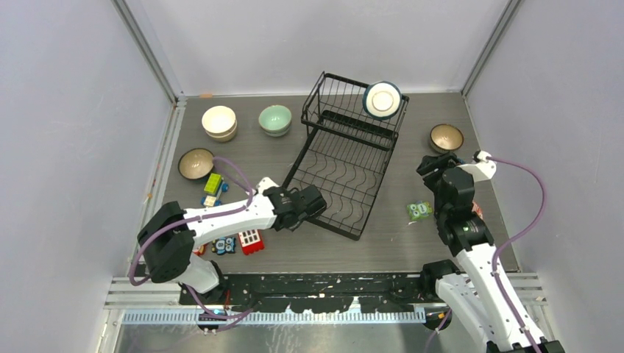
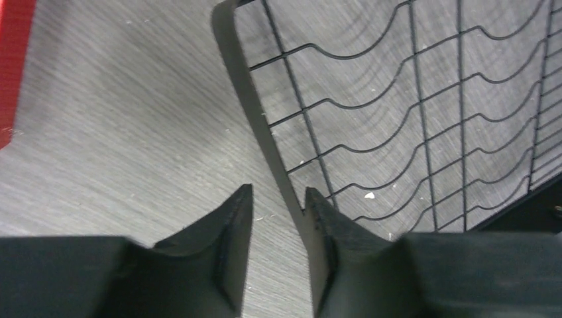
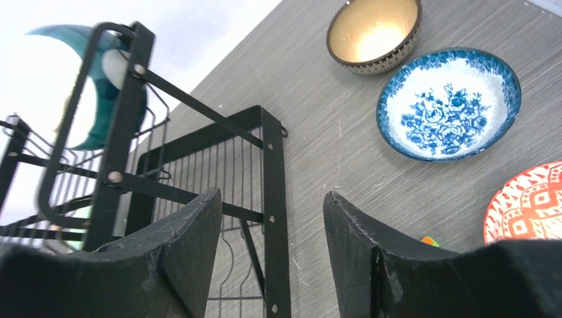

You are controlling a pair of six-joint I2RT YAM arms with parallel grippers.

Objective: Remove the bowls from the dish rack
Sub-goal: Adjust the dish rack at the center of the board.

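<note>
Top external is showing the left end effector (image 1: 318,204), fingers slightly apart, straddling the near rim of the large black wire dish rack (image 1: 352,141), seemingly to steady it, while the right end effector (image 1: 429,165), gaping and empty, is facing the dark teal ceramic bowl (image 1: 383,99) propped at its raised far end.

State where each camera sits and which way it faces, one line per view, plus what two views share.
Top external: above and behind, looking down on the dish rack; left arm and right arm show.
Left wrist: low, facing the rack's rim, which runs between its own jaws.
Right wrist: low, facing the rack and teal bowl past its open jaws.
Shared: both top and right wrist show that teal bowl.
</note>
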